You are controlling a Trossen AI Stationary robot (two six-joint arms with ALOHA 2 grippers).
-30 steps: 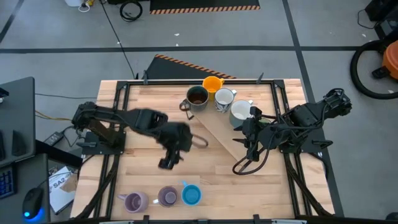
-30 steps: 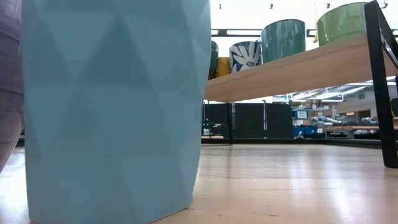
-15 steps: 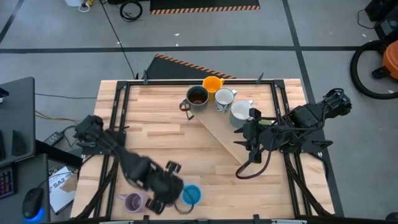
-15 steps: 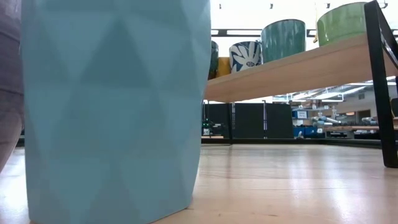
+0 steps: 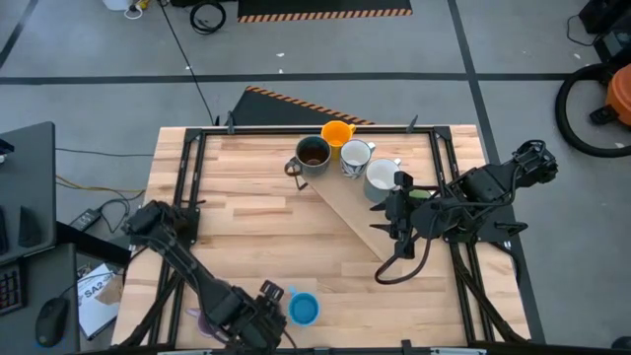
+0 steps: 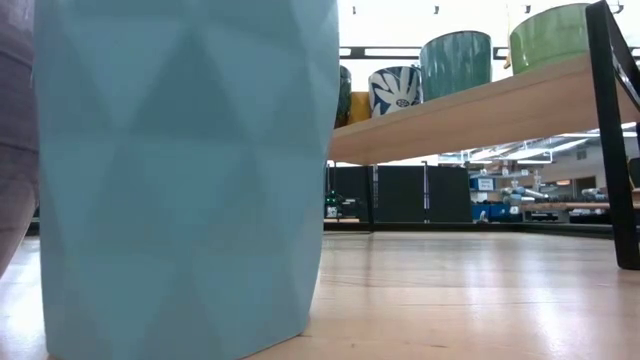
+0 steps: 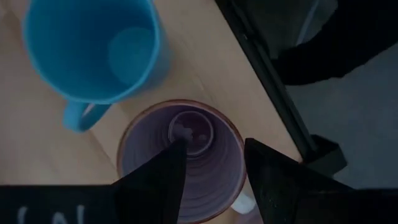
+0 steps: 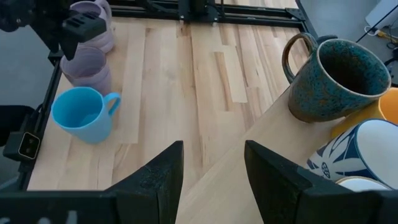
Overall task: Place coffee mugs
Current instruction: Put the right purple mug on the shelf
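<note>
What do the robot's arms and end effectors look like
Both arms are dark, nearly black, jointed links on black frames. The left end effector has two dark wedge-shaped fingers. The right end effector has the same tapered fingers. A black cable loops from the right arm.

centre planks (image 5: 266, 222): free | near edge: blue mug (image 5: 304, 309) | far: ramp (image 5: 350, 212)

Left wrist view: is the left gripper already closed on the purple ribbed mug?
No, the left gripper hangs open above the purple ribbed mug, its dark fingers spread over the mouth without pinching the rim.
</note>
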